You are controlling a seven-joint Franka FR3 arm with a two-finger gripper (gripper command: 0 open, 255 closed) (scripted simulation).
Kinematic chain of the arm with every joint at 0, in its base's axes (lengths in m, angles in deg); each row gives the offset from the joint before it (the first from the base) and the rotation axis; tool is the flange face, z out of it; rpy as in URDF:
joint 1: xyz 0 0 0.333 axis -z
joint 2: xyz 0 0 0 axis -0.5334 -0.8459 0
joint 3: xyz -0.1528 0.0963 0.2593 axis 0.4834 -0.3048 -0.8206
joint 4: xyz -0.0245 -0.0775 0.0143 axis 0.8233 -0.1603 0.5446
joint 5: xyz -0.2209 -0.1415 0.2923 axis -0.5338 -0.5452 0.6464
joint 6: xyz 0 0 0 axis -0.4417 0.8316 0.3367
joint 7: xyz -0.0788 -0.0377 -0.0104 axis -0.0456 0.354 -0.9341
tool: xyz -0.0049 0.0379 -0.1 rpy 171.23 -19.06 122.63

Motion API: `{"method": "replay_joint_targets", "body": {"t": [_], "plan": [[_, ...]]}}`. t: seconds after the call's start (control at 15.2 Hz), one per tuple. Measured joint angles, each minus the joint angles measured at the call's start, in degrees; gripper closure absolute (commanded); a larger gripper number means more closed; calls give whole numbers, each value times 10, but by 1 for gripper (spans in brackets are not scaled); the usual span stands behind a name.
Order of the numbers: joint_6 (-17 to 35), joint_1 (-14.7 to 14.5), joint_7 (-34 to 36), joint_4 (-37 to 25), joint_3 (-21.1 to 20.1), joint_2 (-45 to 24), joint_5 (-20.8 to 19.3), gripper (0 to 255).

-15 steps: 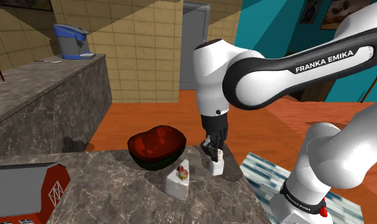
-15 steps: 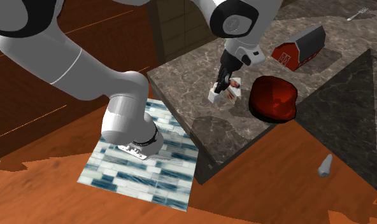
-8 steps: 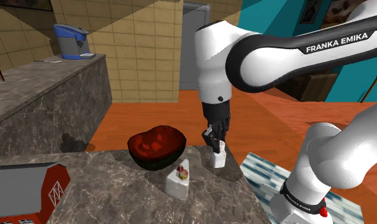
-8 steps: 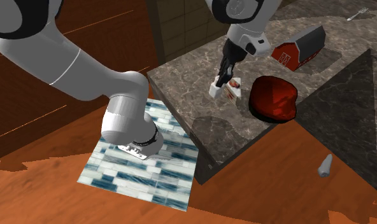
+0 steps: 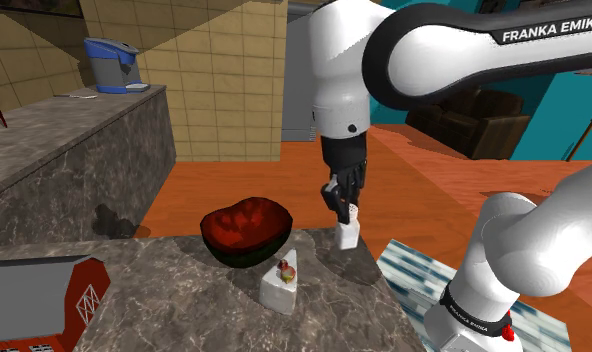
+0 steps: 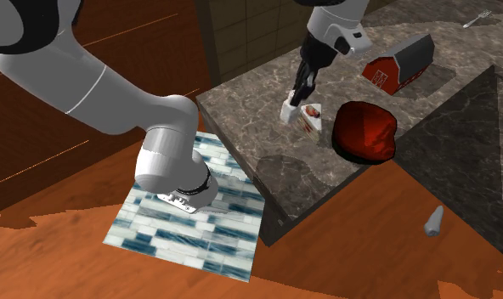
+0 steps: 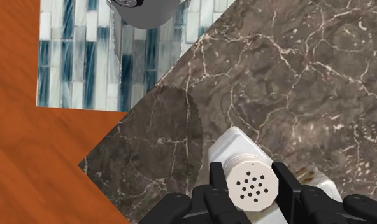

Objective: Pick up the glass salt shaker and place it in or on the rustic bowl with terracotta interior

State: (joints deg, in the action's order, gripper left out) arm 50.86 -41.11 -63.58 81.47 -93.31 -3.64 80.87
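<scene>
gripper [image 5: 344,211] pinched on shaker [image 7: 249,183], clear of counter [image 5: 184,300]; swing it level over bowl [image 5: 246,256]; lower before releasing

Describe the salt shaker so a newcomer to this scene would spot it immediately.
Find the dark marble counter, then the black gripper hanging over it. The salt shaker is the small white bottle clasped in it; unlike the nearby white wedge, it has a round perforated cap.
</scene>
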Motion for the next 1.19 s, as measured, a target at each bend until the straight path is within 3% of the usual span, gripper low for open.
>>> {"method": "replay_joint_targets", "body": {"t": [0.33, 0.73, 1.19], "plan": [[-32, 4, 1, -43, 4, -12, -6, 255], [-31, 28, 11, -163, -8, -137, -42, 255], [-64, 39, 32, -356, -20, -307, -100, 255]]}}
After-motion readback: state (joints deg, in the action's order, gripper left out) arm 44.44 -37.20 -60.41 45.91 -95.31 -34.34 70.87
